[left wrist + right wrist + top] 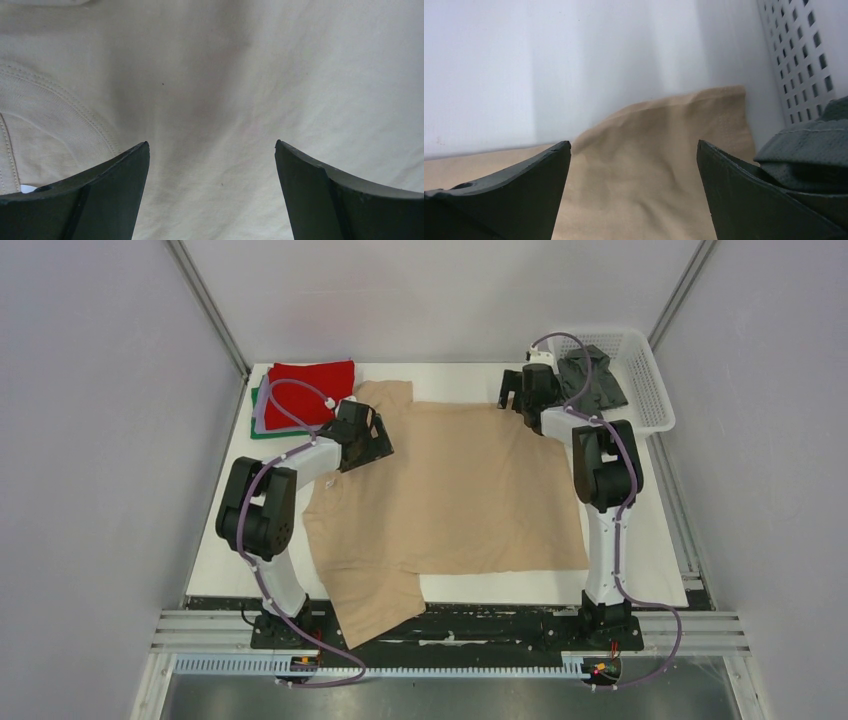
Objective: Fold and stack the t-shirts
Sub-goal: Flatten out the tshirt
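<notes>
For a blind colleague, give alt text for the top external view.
A tan t-shirt lies spread across the table, one sleeve overhanging the near edge. The left tool is by its collar, the right tool at its far right corner.

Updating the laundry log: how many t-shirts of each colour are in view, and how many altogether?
tan t-shirt: 1
red t-shirt: 1
lavender t-shirt: 1
green t-shirt: 1
dark grey t-shirt: 1
Total: 5
</notes>
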Controlling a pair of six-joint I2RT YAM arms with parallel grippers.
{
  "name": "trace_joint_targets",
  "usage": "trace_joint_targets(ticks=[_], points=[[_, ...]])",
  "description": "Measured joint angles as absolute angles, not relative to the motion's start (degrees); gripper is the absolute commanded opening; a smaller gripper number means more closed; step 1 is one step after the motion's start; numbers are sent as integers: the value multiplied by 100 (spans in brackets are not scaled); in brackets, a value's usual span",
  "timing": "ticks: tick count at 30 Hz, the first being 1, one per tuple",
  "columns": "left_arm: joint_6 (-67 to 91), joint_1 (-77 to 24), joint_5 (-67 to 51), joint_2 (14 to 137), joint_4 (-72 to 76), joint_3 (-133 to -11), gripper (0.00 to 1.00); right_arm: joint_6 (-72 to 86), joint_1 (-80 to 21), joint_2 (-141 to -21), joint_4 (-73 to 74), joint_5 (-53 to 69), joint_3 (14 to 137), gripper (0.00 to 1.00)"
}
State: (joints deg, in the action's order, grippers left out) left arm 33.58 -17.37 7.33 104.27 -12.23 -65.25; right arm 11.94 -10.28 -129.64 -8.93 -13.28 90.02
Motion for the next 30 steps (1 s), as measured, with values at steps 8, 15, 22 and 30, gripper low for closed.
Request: trace_joint_targets(ticks=[8, 15, 22, 30], points=[[3358, -1750, 692, 10383, -1221, -6694, 100, 768, -1046, -12409, -829, -746, 8582, 98], [3358, -1876, 749, 10221, -1328, -6726, 100, 637, -1540, -10888, -1004, -458, 7043, 98], [3361, -1909, 891, 10696, -1546, -7306, 100, 939, -2117, -10287, -996, -596, 6005, 98], [3389, -1909, 893, 11524, -1675, -7872, 100, 1135, -2187, -10348, -438, -1227, 5435, 98]])
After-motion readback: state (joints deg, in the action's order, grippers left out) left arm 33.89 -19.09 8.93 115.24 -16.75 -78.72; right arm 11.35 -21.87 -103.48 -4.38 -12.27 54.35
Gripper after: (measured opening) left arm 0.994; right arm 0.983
